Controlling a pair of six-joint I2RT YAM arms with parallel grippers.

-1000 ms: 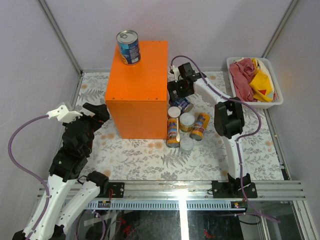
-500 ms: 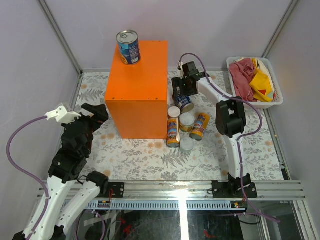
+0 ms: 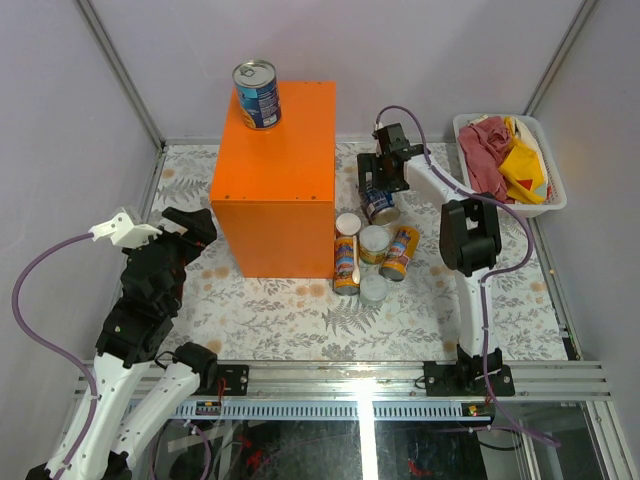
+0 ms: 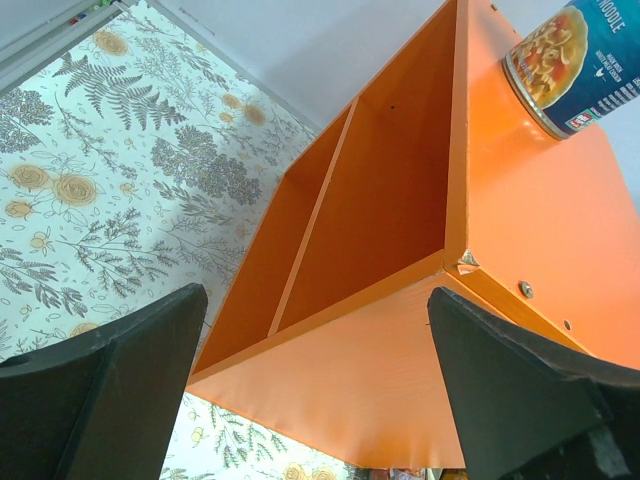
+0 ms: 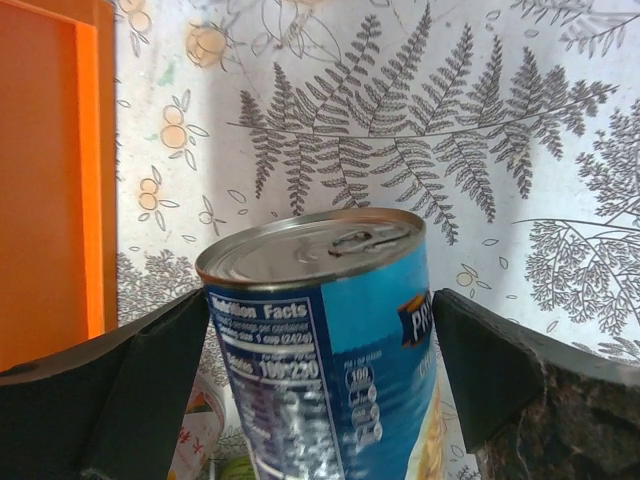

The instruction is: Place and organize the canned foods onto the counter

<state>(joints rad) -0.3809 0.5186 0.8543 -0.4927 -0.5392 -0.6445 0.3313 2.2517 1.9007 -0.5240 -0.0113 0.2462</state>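
The orange counter (image 3: 285, 180) stands at the back left of the mat, with one blue-labelled can (image 3: 257, 95) upright on its far left corner; both also show in the left wrist view, counter (image 4: 560, 210) and can (image 4: 580, 55). My right gripper (image 3: 381, 185) is open around the second blue can (image 3: 380, 205), tilted, just right of the counter; in the right wrist view this can (image 5: 330, 300) sits between both fingers. Two tall yellow-orange cans (image 3: 346, 262) (image 3: 400, 252) and two shorter pale-lidded cans (image 3: 374, 243) (image 3: 373, 290) stand clustered below it. My left gripper (image 3: 190, 225) is open and empty left of the counter.
A white basket (image 3: 556, 203) with a red cloth (image 3: 487, 155) and a yellow cloth (image 3: 524, 165) sits at the back right. The counter's open, shelved side (image 4: 340, 200) faces my left gripper. The fern-patterned mat (image 3: 300, 315) covers the table.
My right gripper has moved to the right, away from the counter's side, shifting the blue can with it. The left arm has barely moved.
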